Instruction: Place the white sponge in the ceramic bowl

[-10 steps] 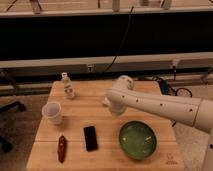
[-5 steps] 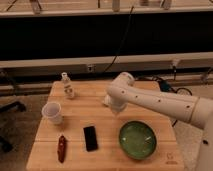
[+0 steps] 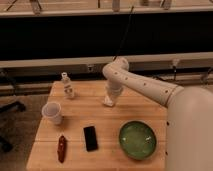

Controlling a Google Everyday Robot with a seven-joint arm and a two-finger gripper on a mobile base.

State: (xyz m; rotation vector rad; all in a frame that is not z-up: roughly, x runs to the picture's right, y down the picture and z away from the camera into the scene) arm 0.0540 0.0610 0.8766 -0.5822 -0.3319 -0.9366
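Observation:
The green ceramic bowl (image 3: 137, 139) sits on the wooden table (image 3: 80, 115) at the front right, and nothing shows inside it. My white arm reaches in from the right, bends at its elbow and points down. The gripper (image 3: 109, 98) hangs at the table's back middle, well behind and to the left of the bowl. A small off-white shape (image 3: 107, 104) lies at the gripper's tip on the table. It looks like the white sponge, but I cannot tell it apart from the gripper.
A small clear bottle (image 3: 67, 86) stands at the back left. A white cup (image 3: 52, 112) stands at the left. A black phone-like slab (image 3: 90, 138) and a dark red object (image 3: 62, 148) lie at the front left. A dark wall runs behind the table.
The arm has moved left and toward the back of the table, with its elbow raised. The gripper now points down at the table's back middle. The other things have not moved.

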